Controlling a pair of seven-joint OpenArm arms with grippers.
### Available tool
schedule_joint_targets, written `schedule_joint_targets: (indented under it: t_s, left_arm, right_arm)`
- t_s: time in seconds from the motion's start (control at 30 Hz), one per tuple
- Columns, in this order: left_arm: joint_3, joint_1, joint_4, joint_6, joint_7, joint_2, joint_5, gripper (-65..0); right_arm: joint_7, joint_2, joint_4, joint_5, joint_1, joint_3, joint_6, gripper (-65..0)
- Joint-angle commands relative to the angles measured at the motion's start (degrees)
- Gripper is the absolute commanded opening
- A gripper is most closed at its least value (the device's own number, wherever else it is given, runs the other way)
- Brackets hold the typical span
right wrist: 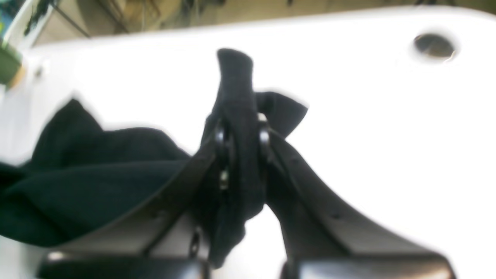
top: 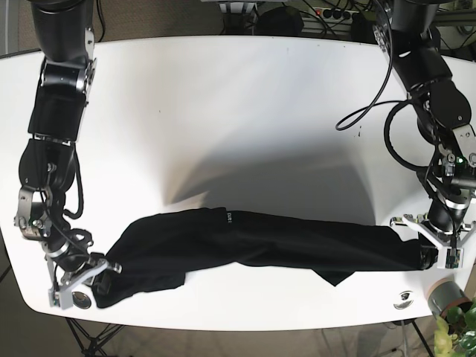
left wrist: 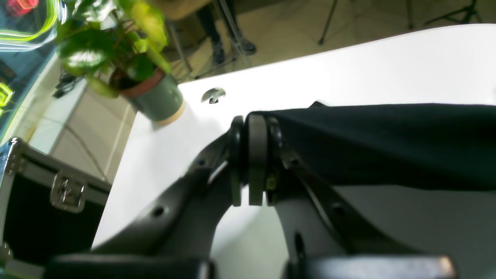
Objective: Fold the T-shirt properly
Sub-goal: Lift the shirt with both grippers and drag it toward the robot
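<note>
The black T-shirt is stretched into a long band high over the white table, running from the base view's lower left to its right edge. My left gripper is shut on the shirt's right end; in the left wrist view its pads pinch the cloth, which runs off to the right. My right gripper is shut on the left end. Black fabric stands bunched up between its fingers in the right wrist view, more of it draping left.
A potted plant in a grey pot stands at the table's corner beside my left gripper. A round metal grommet sits near it. A black case is on the floor beyond the table edge.
</note>
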Motion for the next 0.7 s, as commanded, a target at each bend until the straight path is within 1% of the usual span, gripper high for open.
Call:
schedule_joint_targets:
  t_s: [0.0, 0.07, 0.23, 0.37, 0.43, 0.5, 0.6, 0.67]
  left_arm:
    - [0.05, -4.16, -0.74, 0.40, -1.93, -1.04, -0.08, -65.0]
    - [0.58, -7.59, -2.58, 0.40, -1.84, -2.10, -0.08, -65.0]
    - [2.51, -17.96, -8.82, 0.49, -2.01, -2.62, 0.09, -65.0]
    - [2.60, -23.94, -10.05, 0.40, -1.93, -3.41, 3.35, -65.0]
    - [2.69, -26.05, -11.20, 0.40, -1.93, -3.41, 4.14, -65.0]
    - [2.69, -26.66, -11.72, 0.40, -1.75, -3.41, 4.05, -65.0]
    - [2.69, -26.40, -10.49, 0.40, -1.66, -3.41, 4.14, -65.0]
    - [2.43, -24.12, -10.14, 0.40, -1.66, -3.41, 4.14, -65.0]
  right_arm:
    - [1.04, 1.27, -0.43, 0.49, 6.17, 0.34, 1.21, -63.1]
    - [0.16, 1.27, -2.10, 0.67, 9.86, 0.34, 1.65, -63.1]
    - [-1.25, 1.27, -6.41, 0.75, 18.30, 0.34, 1.65, -63.1]
    - [-2.13, 1.62, -6.76, 0.75, 22.43, 0.34, 1.65, -63.1]
    - [-2.13, 3.03, -6.76, 0.75, 23.31, 0.34, 1.65, -63.1]
    - [-2.30, 3.38, -6.32, 0.93, 23.31, 0.34, 1.65, -63.1]
    - [-3.97, 4.00, -6.23, 2.86, 22.43, 0.86, 1.65, -63.1]
    - [-4.06, 5.67, -6.23, 4.89, 19.53, 1.39, 1.57, -63.1]
